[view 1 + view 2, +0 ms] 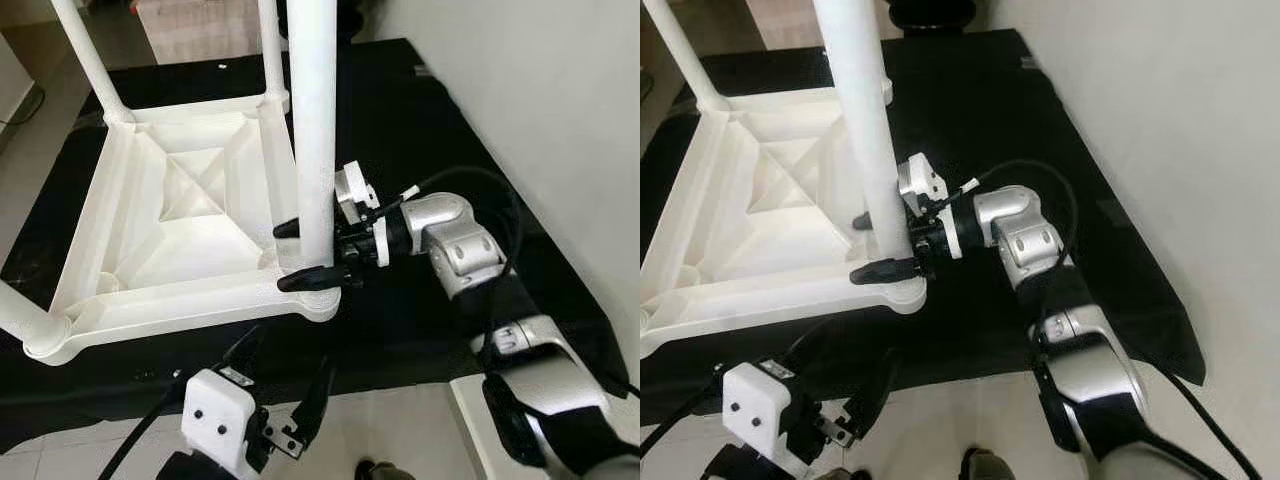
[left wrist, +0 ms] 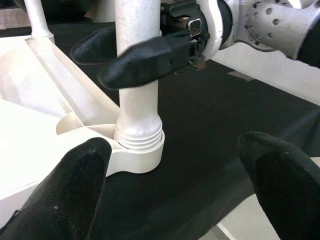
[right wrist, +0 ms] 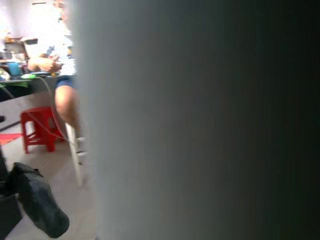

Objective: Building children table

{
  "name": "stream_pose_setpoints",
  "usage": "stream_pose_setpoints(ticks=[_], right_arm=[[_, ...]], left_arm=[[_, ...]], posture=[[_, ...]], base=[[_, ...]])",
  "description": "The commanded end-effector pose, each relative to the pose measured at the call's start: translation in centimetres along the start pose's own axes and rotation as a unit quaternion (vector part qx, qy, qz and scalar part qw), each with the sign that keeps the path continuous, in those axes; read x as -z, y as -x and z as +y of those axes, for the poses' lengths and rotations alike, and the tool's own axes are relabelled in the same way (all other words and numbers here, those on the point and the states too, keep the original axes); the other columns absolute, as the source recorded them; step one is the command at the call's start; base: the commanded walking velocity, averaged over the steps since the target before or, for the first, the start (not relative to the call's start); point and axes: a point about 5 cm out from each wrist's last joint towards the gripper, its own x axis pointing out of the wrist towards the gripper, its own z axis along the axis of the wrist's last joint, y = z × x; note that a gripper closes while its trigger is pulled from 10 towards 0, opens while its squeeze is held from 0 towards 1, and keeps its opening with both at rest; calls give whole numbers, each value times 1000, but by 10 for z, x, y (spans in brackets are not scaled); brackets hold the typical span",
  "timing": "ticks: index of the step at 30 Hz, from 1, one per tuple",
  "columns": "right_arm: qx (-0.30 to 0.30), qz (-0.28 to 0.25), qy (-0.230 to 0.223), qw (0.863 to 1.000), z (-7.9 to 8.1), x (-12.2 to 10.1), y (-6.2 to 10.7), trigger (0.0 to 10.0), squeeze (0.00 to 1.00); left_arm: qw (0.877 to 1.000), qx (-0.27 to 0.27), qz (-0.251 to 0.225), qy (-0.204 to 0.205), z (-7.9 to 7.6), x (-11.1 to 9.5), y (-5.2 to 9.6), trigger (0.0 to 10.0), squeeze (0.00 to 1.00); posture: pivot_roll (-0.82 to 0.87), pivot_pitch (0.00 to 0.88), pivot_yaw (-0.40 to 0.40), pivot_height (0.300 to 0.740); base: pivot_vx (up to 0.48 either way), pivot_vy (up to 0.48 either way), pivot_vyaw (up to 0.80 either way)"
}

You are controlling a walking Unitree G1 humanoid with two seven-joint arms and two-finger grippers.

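Upturned white plastic children's table top (image 1: 175,235) lay on black-covered table | white round plastic table leg (image 1: 314,120) stood upright in near corner socket (image 2: 137,150) | right gripper (image 1: 310,253) open around leg just above socket | left gripper (image 1: 285,395) spread, holding nothing, near that corner

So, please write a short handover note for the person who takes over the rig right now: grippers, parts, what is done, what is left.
Right gripper: open around the near table leg, just above its corner socket.
Left gripper: open, holding nothing, at the front edge of the black-covered table.
Tabletop: upside down on the black-covered table.
Done: near leg stands upright in its socket; other legs also stand in corners.
Left: whether the near leg is fully seated cannot be told; check it.
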Motion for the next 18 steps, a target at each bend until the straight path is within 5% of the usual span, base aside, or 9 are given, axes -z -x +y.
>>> stream_pose_setpoints(ticks=[1,10,12,17,18], right_arm=[[-31,-3,5,1000,0,-2,-7,0,0],[-18,-4,6,1000,-3,3,2,0,0],[121,-19,-6,992,-3,13,14,0,0],[193,-39,-39,980,14,25,10,0,0],[276,-19,-55,959,25,36,-3,0,0]], left_arm=[[1000,3,12,-5,-1,0,4,10000,0],[1000,3,12,-5,-2,-1,4,10000,0],[1000,3,10,-6,-2,-1,2,10000,0],[1000,3,9,-7,-1,-1,1,10000,0],[1000,4,8,-7,0,-1,1,10000,0]], posture=[[96,241,0,740],[90,243,0,740],[69,237,-9,740],[63,236,-7,740],[59,236,-6,740]], base=[[0,0,0],[0,0,0],[0,0,0],[0,0,0],[0,0,0]])
